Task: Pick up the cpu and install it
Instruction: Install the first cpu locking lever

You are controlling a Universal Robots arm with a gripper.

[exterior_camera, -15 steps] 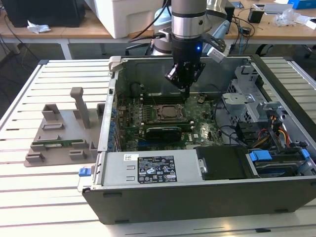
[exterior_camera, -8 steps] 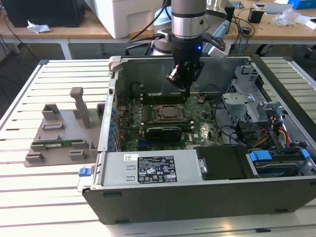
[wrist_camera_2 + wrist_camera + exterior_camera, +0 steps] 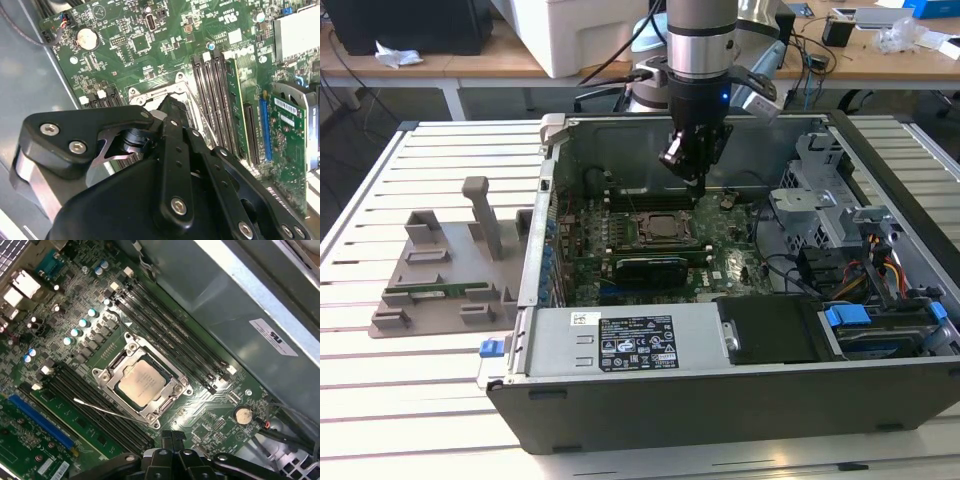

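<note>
An open computer case (image 3: 720, 400) lies flat on a slatted bench (image 3: 420, 400). The robot arm reaches down into it, and the end effector (image 3: 697, 172) hangs just above the green motherboard (image 3: 730, 268). Its fingers are drawn narrow, tips together, with nothing between them.

The first wrist view looks straight down past the end effector (image 3: 172, 437). It gives the plain look at the cpu (image 3: 145, 385): a silvery square lying flat inside the metal-framed socket (image 3: 111, 371), below the fingertips and apart from them. A thin metal lever (image 3: 100, 407) sticks out from the socket across the memory slots (image 3: 95, 415). A coin battery (image 3: 242, 415) sits on the board close to the fingertips.

In the second wrist view the end effector (image 3: 170, 107) has its black body covering most of the socket (image 3: 150, 91), so the chip itself cannot be made out. This view adds an upright expansion card (image 3: 287, 130) beyond the slots.

The exterior view alone takes in a grey fixture (image 3: 440, 270) on the bench outside the case, well away from the end effector, with a green memory stick (image 3: 435, 292) lying in it.
</note>
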